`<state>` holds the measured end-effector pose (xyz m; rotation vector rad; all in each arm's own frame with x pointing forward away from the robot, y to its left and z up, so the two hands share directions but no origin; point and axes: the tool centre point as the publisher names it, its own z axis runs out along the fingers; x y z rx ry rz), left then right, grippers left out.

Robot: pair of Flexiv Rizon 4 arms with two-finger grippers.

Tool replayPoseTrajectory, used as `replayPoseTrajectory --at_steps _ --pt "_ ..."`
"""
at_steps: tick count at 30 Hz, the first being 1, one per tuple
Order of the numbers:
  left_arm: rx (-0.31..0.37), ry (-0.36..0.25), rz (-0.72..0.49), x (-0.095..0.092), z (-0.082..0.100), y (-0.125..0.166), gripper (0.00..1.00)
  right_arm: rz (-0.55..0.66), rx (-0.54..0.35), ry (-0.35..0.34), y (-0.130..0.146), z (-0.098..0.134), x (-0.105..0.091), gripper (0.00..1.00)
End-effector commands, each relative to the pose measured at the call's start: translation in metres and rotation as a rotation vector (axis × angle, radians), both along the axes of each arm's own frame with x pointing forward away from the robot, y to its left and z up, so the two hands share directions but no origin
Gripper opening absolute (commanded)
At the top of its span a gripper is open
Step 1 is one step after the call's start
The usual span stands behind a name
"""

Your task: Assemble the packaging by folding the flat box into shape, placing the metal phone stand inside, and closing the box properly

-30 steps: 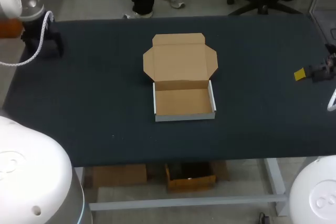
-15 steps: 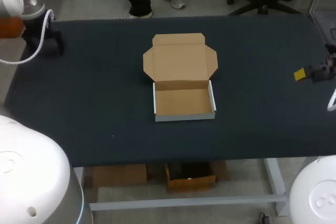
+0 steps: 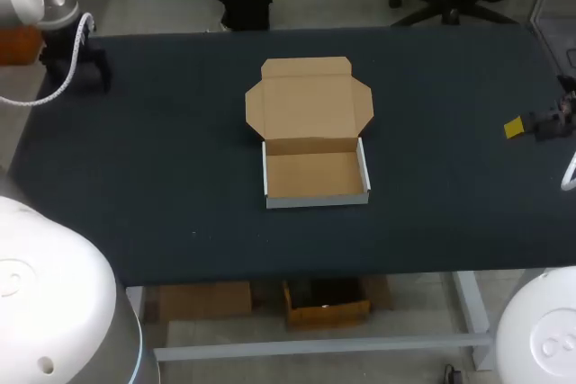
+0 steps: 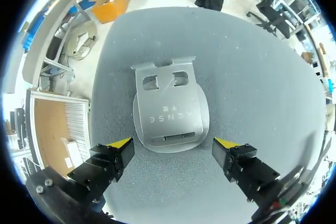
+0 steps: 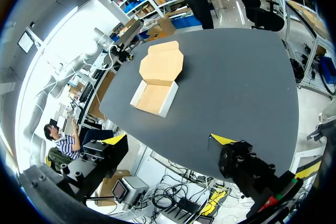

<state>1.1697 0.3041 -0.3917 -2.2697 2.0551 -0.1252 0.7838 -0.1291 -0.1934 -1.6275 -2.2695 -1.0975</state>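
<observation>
While the box (image 3: 315,174) lies folded, the left gripper (image 4: 172,144) hangs wide, the stand (image 4: 168,114) just ahead; next, it probably closes on it.

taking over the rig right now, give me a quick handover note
Left gripper: open over the metal phone stand at the table's far left corner, a finger on either side, not gripping.
Right gripper: open, empty, at the table's right edge.
Box: mid-table, tray walls up, nothing inside, lid open flat behind it.
Done: tray folded into shape.
Left: grasp the stand, set it in the box, close the lid.
</observation>
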Motion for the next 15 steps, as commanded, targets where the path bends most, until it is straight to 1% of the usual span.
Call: replayPoseTrajectory --at_steps 1,15 --pt "-0.001 0.026 -0.001 0.0102 -0.0035 0.0013 1.0 0.002 0.001 0.002 -0.0009 0.0015 -0.0009 1.0" --pt "-0.002 0.03 -0.001 0.0187 -0.005 0.0032 1.0 0.002 0.001 0.002 -0.0009 0.0015 -0.0009 1.0"
